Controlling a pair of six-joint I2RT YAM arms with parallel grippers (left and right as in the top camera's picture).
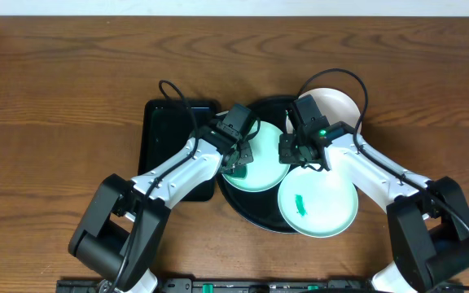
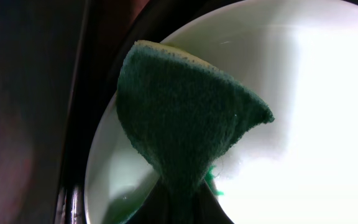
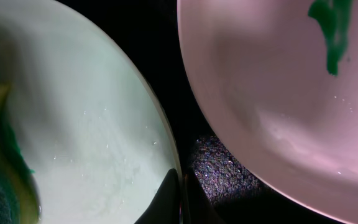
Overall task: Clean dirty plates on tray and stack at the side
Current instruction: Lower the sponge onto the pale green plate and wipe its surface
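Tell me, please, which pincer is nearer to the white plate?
Right. The right pincer is beside the white plate; the left pincer, holding a sponge, is across the tray.

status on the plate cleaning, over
Left tool shut on sponge, over rear mint plate. Right tool shut on its rim. Front mint plate smeared. Nothing blocking.
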